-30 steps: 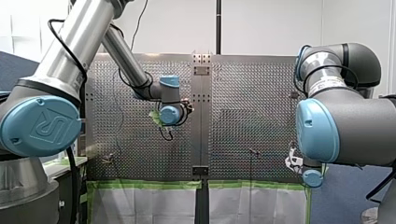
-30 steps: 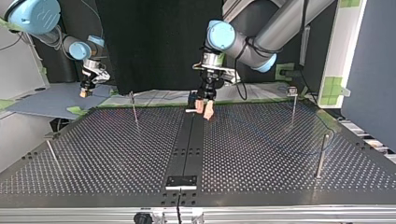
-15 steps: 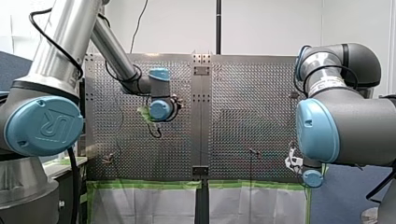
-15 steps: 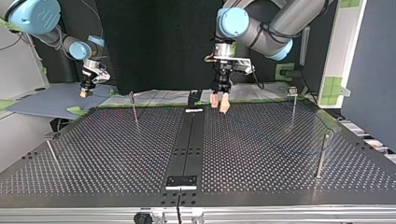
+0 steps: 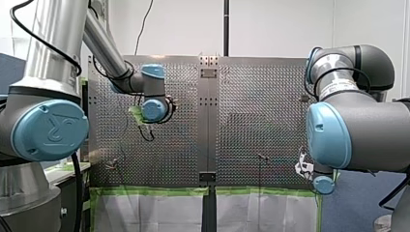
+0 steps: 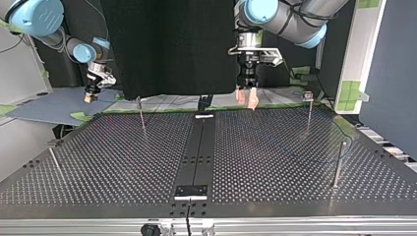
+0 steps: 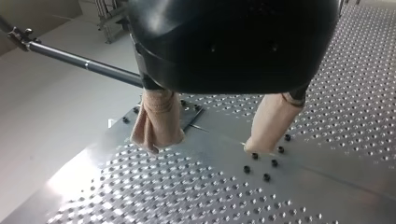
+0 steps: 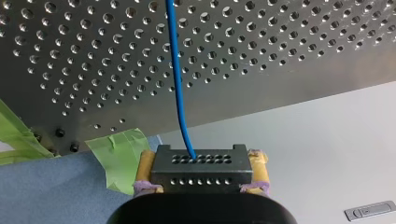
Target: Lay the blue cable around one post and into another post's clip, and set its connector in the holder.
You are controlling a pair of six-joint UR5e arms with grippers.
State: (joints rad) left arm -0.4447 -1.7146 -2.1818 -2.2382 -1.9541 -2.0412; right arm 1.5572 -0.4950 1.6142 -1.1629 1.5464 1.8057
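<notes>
At the far edge of the perforated counter (image 6: 275, 162), top view: the left arm (image 6: 280, 14) enters at upper right, the right arm (image 6: 34, 14) at upper left. We note the left tool (image 6: 247, 100) hanging over that edge, just right of the dark central strip (image 6: 196, 147). Left wrist view: its two beige-padded fingers (image 7: 156, 122) stand wide apart with nothing between them. The right tool (image 6: 89, 97) sits off the counter's far left corner, over a blue sheet (image 6: 49, 110). Right wrist view: its yellow pads are clamped on the black connector (image 8: 197, 173), a block with rows of small holes. Four thin posts (image 6: 338, 164) stand upright on the counter, two per side. The blue cable (image 8: 177, 84) leaves the connector's upper face and runs straight ahead over the perforated surface, past a corner patched with green tape (image 8: 119, 156). We cannot trace its far end, nor tell whether it rounds any post.
</notes>
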